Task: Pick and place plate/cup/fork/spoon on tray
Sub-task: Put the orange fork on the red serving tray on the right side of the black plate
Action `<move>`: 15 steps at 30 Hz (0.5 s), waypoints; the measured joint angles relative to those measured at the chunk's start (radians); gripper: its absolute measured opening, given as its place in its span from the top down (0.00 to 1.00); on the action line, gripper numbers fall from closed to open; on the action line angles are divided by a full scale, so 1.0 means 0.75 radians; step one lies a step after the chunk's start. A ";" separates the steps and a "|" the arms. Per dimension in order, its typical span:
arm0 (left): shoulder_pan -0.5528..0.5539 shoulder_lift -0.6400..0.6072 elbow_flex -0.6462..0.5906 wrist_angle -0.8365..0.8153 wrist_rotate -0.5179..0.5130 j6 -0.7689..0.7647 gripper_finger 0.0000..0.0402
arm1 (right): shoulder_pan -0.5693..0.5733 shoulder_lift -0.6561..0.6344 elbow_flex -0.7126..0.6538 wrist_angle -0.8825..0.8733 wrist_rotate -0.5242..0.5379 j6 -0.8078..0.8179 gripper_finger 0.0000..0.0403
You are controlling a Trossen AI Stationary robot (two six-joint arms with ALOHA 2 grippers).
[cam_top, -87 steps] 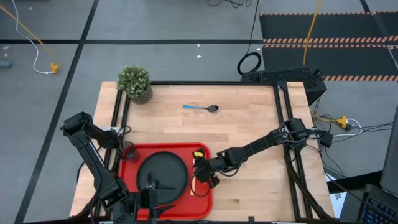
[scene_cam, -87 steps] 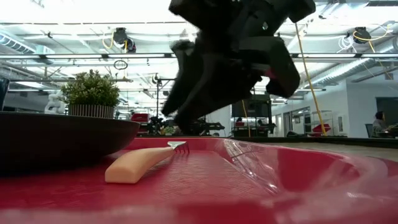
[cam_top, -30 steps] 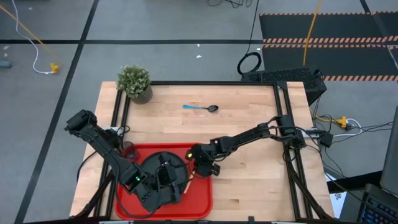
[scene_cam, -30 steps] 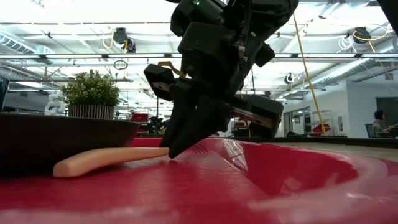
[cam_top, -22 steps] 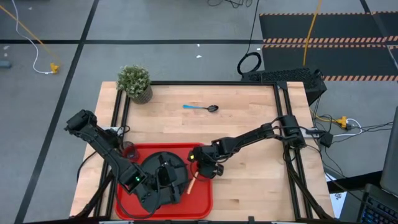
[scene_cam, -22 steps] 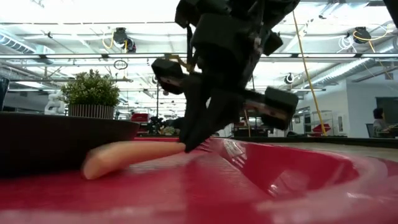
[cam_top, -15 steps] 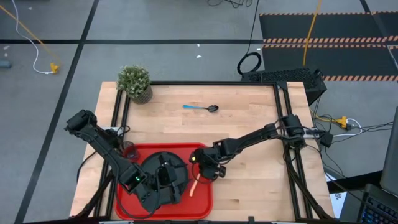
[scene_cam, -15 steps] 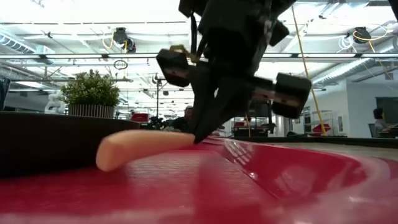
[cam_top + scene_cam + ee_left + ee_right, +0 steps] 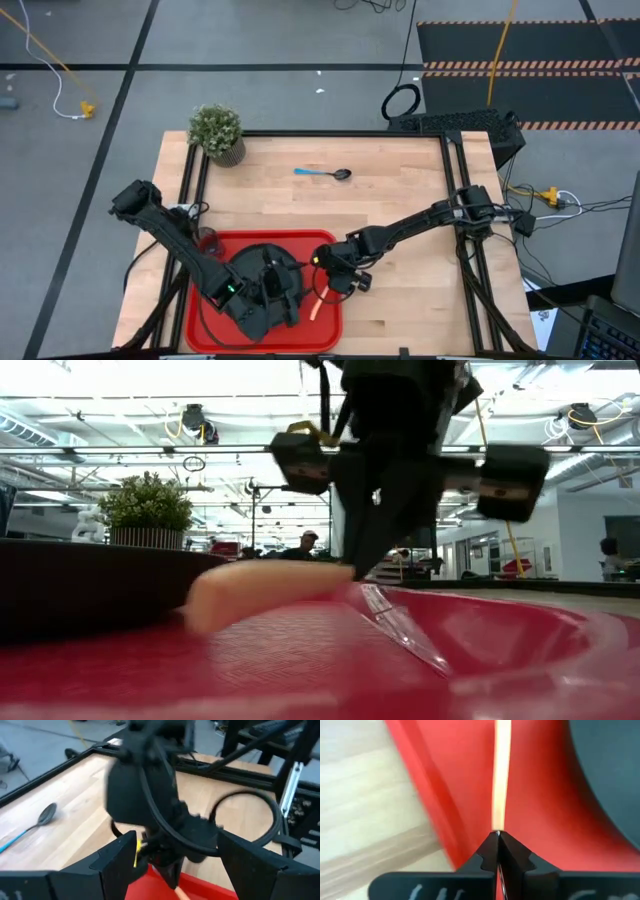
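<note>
The red tray (image 9: 330, 318) lies at the table's near edge. The black plate (image 9: 252, 260) sits on it, partly under my left arm. My left gripper (image 9: 283, 288) hovers open over the plate. My right gripper (image 9: 327, 277) is shut on the orange-handled fork (image 9: 317, 305) over the tray's right part, beside the plate (image 9: 615, 765). The dark cup (image 9: 208, 241) stands at the tray's far left corner. The blue-handled spoon (image 9: 322, 173) lies on the bare wood toward the far edge. My right gripper pinches the fork between its two fingertips (image 9: 490, 845), where the orange handle (image 9: 499, 822) meets the head. The fingers come from above and point down. The handle (image 9: 265, 590) runs out nearly level toward the near edge, low over the tray floor; whether its free end touches, I cannot tell.
A potted green plant (image 9: 217, 133) stands at the table's far left corner. Bare wood lies between the tray and the spoon and to the tray's right. Black rails (image 9: 452, 190) run along the table's sides. The two grippers work close together over the tray.
My right gripper has gone toward the table's near edge and a little to the right, and has shut on the fork. The fork has travelled with it across the tray, away from the plate's rim. My left gripper has crept slightly toward the right over the plate.
</note>
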 joint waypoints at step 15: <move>-0.092 0.280 0.218 0.121 0.041 0.051 0.31 | 0.041 -0.254 -0.077 -0.180 0.094 0.526 1.00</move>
